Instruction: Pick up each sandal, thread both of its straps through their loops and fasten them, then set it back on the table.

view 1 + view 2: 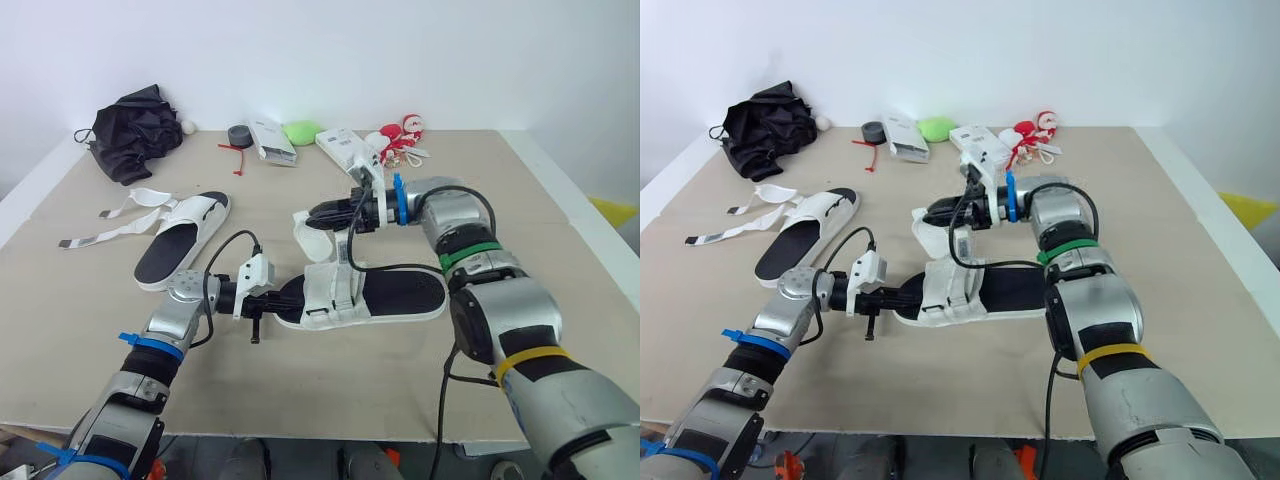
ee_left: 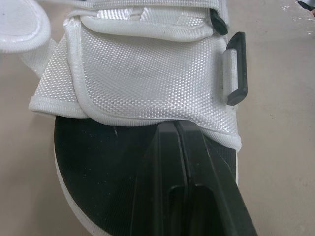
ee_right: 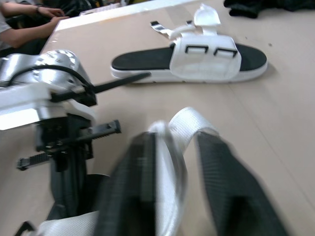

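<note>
Right hand point(image 1: 318, 213) is open around the strap point(image 1: 304, 232), clenched left hand point(image 1: 288, 297) is pinning the sandal point(image 1: 400, 291) under it, probably risking the strap slipping if tugged.

1. the left claw point(image 2: 175, 127) tip reaches the upper of the sandal point(image 2: 147, 73); whether it slips beneath is hidden.
2. the right claw point(image 3: 177, 142) and the strap point(image 3: 184, 120) at it are blurred.
3. a person point(image 3: 19, 24) beyond is cut off.

Black cloth point(image 1: 135, 130), tape roll point(image 1: 239, 135), green lump point(image 1: 302, 131) and red-white toy point(image 1: 402, 135) share one row.
</note>
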`<action>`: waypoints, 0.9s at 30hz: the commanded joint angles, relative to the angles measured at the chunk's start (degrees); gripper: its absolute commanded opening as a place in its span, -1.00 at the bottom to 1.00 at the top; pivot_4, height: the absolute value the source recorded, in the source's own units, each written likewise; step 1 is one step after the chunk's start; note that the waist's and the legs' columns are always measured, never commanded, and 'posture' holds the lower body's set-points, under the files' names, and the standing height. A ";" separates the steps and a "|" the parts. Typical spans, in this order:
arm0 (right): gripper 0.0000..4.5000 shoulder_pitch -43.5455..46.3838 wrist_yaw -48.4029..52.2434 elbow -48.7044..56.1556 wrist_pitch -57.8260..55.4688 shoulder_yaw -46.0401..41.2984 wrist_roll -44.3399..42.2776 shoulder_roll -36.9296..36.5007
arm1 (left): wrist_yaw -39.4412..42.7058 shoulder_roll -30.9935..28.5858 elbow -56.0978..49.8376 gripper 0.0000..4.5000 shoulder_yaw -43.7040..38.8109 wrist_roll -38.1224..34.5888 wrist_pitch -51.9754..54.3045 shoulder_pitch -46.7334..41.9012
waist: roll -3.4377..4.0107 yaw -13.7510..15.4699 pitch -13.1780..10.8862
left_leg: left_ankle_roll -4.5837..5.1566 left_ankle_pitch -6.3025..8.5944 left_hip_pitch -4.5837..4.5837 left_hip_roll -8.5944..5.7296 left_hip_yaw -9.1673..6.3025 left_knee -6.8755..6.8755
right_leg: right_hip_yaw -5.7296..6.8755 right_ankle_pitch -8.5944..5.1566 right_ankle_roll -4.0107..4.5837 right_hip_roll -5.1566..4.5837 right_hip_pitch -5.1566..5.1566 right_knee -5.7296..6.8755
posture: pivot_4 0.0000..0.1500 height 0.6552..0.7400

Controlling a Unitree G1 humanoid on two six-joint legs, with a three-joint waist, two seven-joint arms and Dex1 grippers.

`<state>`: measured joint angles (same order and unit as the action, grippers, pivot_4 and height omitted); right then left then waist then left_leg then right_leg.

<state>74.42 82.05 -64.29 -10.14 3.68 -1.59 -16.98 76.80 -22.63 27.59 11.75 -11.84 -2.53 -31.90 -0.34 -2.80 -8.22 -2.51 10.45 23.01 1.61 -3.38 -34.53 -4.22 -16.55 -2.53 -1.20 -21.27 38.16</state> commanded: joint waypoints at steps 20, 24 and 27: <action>0.26 6.92 5.78 3.46 -10.84 7.93 4.38 -3.42 | -0.20 -0.71 3.84 -1.00 5.18 5.20 2.99 4.88 | 0.02 -0.01 -0.01 | 0.00 0.00 -0.01 0.01 0.00 0.00 | 0.00 0.01 0.01 0.01 -0.01 0.02 | 1.00 0.95; 0.26 4.65 5.74 5.42 -12.02 11.90 7.45 -4.12 | -0.55 -0.80 3.41 -1.00 5.10 5.12 3.34 5.44 | 0.00 0.00 0.00 | 0.00 0.00 0.00 0.01 0.00 0.00 | 0.00 -0.01 0.01 0.01 -0.01 0.01 | 1.00 0.95; 0.26 2.88 6.88 6.30 -13.07 12.55 7.70 -5.41 | -0.72 -0.94 3.13 -1.00 5.09 5.06 3.63 5.66 | 0.00 0.03 0.00 | 0.00 0.00 0.00 0.01 0.01 0.00 | 0.00 -0.02 0.00 0.00 -0.01 0.01 | 1.00 0.95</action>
<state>76.96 87.32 -60.21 -22.68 16.14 6.04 -20.76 75.74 -22.67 26.06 11.71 -11.85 -2.43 -30.84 -0.34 -2.77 -8.21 -2.51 10.45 23.01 1.62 -3.38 -34.53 -4.22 -16.57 -2.53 -1.20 -21.29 38.17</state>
